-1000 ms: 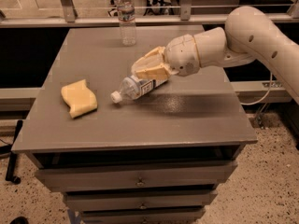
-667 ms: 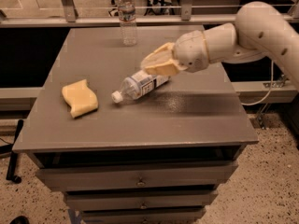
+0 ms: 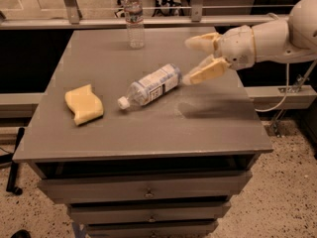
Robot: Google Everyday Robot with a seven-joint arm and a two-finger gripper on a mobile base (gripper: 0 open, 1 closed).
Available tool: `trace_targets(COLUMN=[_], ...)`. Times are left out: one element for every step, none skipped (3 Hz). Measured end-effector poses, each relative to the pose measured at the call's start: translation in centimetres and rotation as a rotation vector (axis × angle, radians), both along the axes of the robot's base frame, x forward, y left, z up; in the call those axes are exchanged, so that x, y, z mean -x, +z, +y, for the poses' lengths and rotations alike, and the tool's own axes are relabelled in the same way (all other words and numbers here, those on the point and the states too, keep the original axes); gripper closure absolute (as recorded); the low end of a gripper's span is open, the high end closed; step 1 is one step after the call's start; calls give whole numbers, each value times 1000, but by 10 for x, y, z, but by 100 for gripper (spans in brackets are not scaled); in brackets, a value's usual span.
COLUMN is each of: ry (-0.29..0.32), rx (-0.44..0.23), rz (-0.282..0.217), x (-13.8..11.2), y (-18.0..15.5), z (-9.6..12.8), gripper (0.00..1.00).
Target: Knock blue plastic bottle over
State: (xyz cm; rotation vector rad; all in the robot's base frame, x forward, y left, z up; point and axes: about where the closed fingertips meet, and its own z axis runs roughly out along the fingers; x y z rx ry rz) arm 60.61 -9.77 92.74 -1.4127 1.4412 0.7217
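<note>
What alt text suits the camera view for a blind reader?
The blue plastic bottle lies on its side in the middle of a grey table, cap toward the front left, with the robot's open claw just right of its base. A yellow sponge lies to its left; a slimmer clear bottle stands upright at the back.

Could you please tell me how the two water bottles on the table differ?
The blue plastic bottle lies on its side, nearer the camera; the slim clear bottle stands upright farther back. The blue one's label is bigger. Both have white caps. The open gripper hovers beside the fallen bottle's base.
</note>
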Motion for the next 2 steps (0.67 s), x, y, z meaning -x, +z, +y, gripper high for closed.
trace_targets(ry=[-64, -76], rx=[1, 1], rz=[14, 14], x=[-8, -10], y=[-1, -1], z=[-42, -49], gripper=[0, 0])
